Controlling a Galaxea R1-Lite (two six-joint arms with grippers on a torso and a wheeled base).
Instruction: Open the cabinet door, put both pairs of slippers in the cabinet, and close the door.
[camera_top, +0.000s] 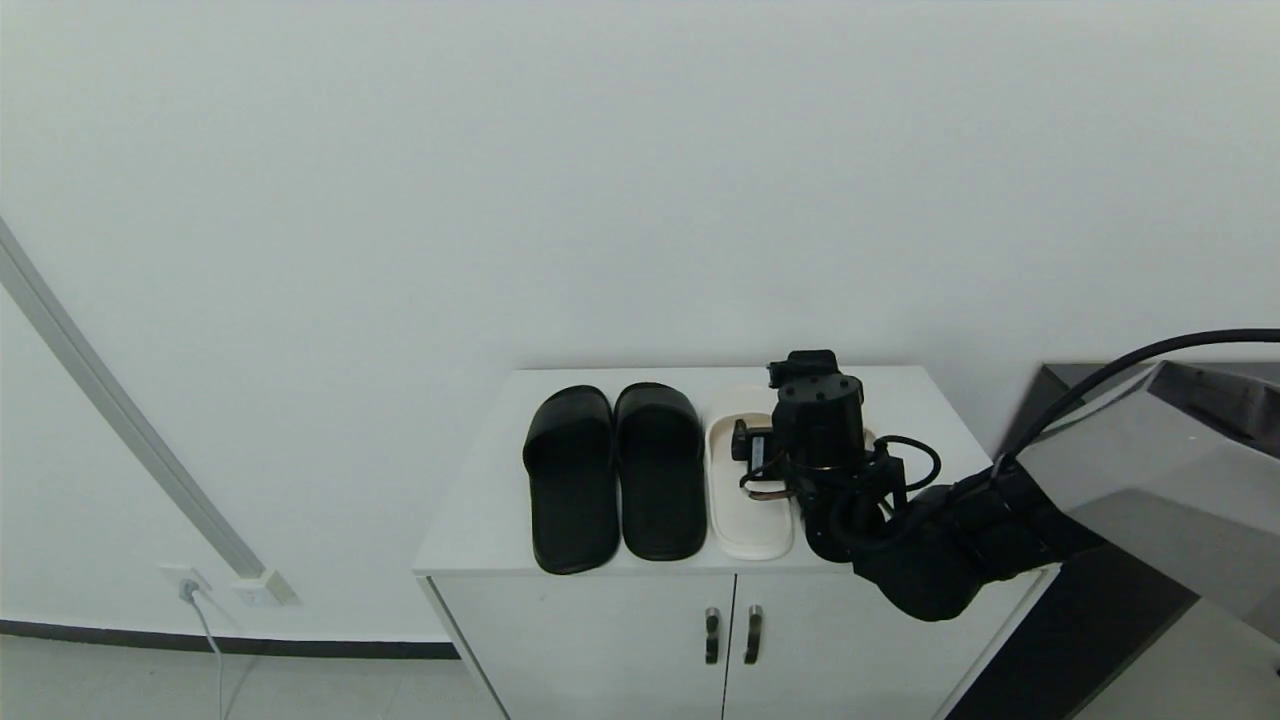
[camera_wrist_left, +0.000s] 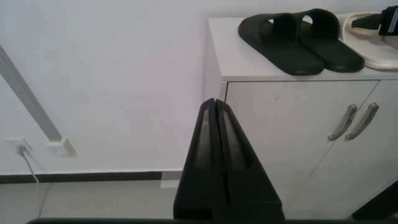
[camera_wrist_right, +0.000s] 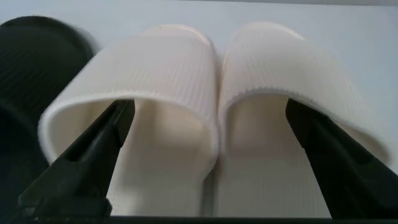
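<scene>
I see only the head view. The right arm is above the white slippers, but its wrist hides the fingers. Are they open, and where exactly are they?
Observer: The right gripper is open. Each of its fingers reaches into one of the white slippers, under the straps.
Operator: Do the two slippers touch each other?
Observer: Yes, the straps lie side by side and touch, between the two fingers.
Operator: And the left gripper?
Observer: The left gripper is shut and empty. It is higher than the top of the cabinet and points toward its left front edge, apart from it.
</scene>
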